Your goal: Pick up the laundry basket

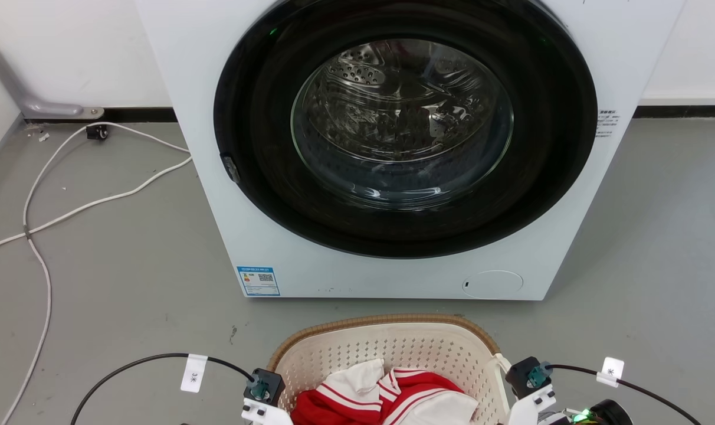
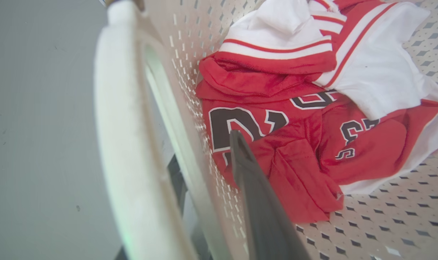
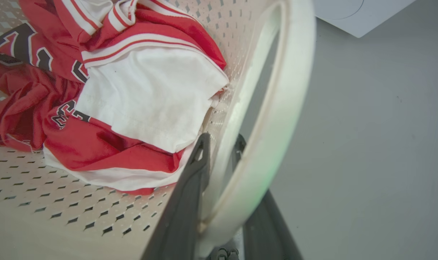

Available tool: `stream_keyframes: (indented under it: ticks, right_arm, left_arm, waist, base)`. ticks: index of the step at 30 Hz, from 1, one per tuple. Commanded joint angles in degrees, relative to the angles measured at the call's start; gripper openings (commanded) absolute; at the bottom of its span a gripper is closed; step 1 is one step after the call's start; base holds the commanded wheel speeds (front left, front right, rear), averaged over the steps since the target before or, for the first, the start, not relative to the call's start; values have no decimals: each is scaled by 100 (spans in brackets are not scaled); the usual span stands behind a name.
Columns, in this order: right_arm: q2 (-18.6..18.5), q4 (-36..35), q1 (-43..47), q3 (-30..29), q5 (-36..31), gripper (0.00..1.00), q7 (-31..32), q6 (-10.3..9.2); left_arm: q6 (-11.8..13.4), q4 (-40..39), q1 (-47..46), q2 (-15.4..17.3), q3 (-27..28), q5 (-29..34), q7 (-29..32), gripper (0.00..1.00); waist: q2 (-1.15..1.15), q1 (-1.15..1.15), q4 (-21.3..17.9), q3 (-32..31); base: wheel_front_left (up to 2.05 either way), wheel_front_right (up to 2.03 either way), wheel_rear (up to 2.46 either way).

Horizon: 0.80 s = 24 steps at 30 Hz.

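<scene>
Clothes (image 1: pixel 387 395) lie in the laundry basket (image 1: pixel 393 348) before the washing machine (image 1: pixel 275 248).

The laundry basket (image 1: pixel 393 348) is matt perforated plastic, the jersey (image 2: pixel 295 144) soft cloth.

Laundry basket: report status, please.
Left gripper astride left side of laundry basket, grip unclear. Right gripper clamps its right side. Red-white clothes inside. Washing machine beyond, apart.
</scene>
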Motion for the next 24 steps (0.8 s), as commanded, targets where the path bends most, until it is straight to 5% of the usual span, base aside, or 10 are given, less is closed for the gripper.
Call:
stream_keyframes:
  ticks: [1, 24]
  right_arm:
    - [-107, 36, -124, 37, -30, 0, -48, -10]
    - [-100, 49, -135, 180, 141, 0, -90, -10]
  left_arm:
    - [-86, 6, -36, 77, -88, 50, -28, 0]
    - [-86, 24, -65, 82, -309, -158, -61, 0]
  waist:
    - [0, 0, -3, 0]
    - [0, 0, -16, -2]
  base:
    - [0, 0, 0]
    - [0, 0, 0]
